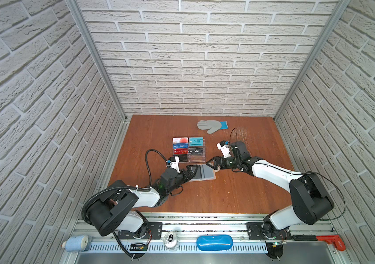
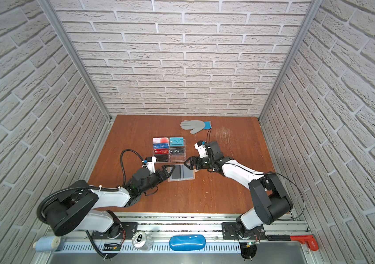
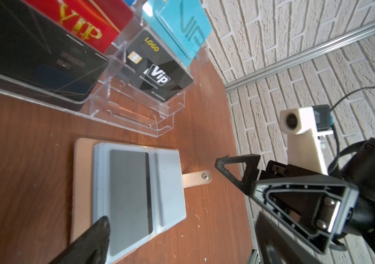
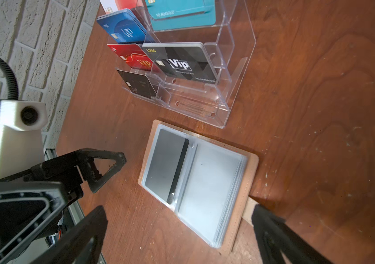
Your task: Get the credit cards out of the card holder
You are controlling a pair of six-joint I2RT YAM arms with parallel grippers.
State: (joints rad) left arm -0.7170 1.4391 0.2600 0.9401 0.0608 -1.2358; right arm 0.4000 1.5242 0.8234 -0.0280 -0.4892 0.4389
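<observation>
- The card holder [image 1: 206, 173] lies open and flat on the wooden surface [image 1: 239, 194], just in front of the clear stand [image 1: 196, 158]. Its grey-blue sleeve pages face up and the tan cover shows around their edges.
- A grey card [image 3: 129, 196] with a dark stripe along one long side sits inside the sleeve page on the left arm's side. The facing page [image 4: 211, 182] looks blank.
- The snap strap [image 3: 196, 179] lies flat on the surface, sticking out from the holder's edge on the right arm's side.
- The left hand [image 1: 193, 172] is at the holder's left edge, its fingers spread wide and holding nothing. In its wrist view one fingertip [image 3: 100, 228] overlaps the corner of the page with the grey card, but I cannot tell whether it touches.
- The right hand [image 1: 210, 165] is at the opposite edge, over the strap, its fingers also wide apart and empty.
- The stand holds six credit cards [image 1: 180, 145], leaning in tiers:
  - At the back are a white card with a red circle [image 1: 179, 140] and a teal card [image 1: 196, 141].
  - In front of them are a blue card [image 4: 124, 29], a red card [image 4: 134, 57] and a black "Vip" card [image 4: 186, 61].
  - A plain black card [image 4: 138, 85] is in the front tier.
- A grey glove [image 1: 210, 125] with a blue cuff lies well apart, near the back wall.
</observation>
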